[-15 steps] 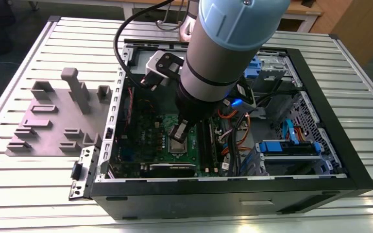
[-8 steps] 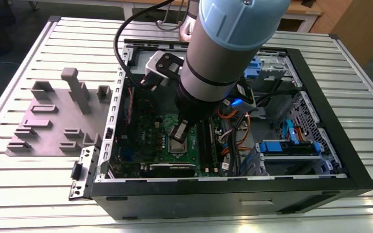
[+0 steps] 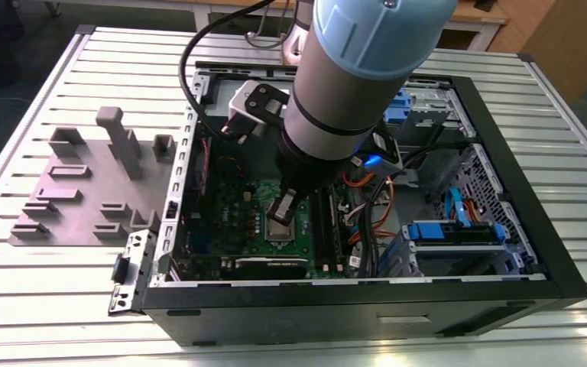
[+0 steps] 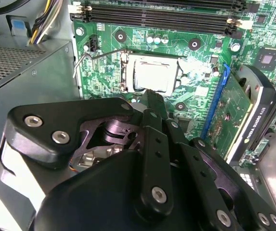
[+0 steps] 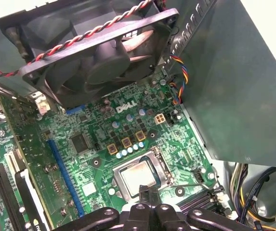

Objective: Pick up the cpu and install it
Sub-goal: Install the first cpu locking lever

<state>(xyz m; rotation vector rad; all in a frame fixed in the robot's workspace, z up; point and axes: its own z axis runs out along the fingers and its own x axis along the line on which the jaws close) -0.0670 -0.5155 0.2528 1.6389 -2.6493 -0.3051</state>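
The cpu is a silvery square lying flat in the socket of the green motherboard. It also appears in the first wrist view, cpu, and in the exterior view, cpu. My gripper hangs just above it inside the open computer case. In both wrist views the fingertips stand close together with nothing between them, gripper and gripper, right over the chip's near edge. The socket's thin wire lever sticks out to one side.
A grey plastic fixture sits on the slatted table at the exterior view's left. Inside the case are a black fan, memory slots, a graphics card, orange and black cables and a blue drive bracket.
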